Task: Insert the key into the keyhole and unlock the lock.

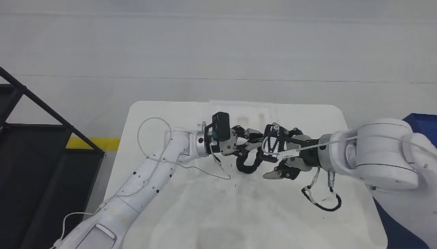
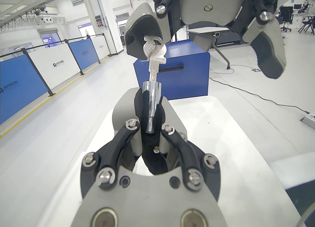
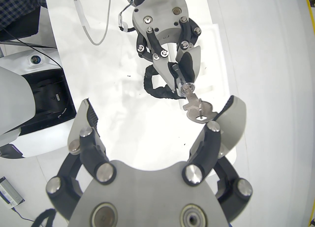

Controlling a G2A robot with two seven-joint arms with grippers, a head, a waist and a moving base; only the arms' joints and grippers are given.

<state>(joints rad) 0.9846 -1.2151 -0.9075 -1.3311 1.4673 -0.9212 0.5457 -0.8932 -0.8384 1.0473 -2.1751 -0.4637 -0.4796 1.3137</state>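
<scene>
The key (image 2: pixel 154 53) in the keyhole (image 3: pixel 187 87), blade partly sunk into the end of the lock (image 2: pixel 152 90), head sticking out in open air above the table (image 1: pixel 287 215). Chrome barrel of the lock clamped tight between the two pads of the left gripper (image 2: pixel 149 105), with the black cable loop (image 3: pixel 157 91) hanging below it. Right gripper (image 3: pixel 158 107) spread wide, one fingertip (image 3: pixel 235 117) against the key's head, the other well apart, free room between them. Both grippers nose to nose over the table's middle part, well in from every edge, air all round them. Depth of the blade hidden inside the barrel. Possibly a second key on the same ring, overlapped by the first. Far end of the cable loop cut off behind the left gripper's finger. From the top view, key and lock hard to pick out between the two grippers.
</scene>
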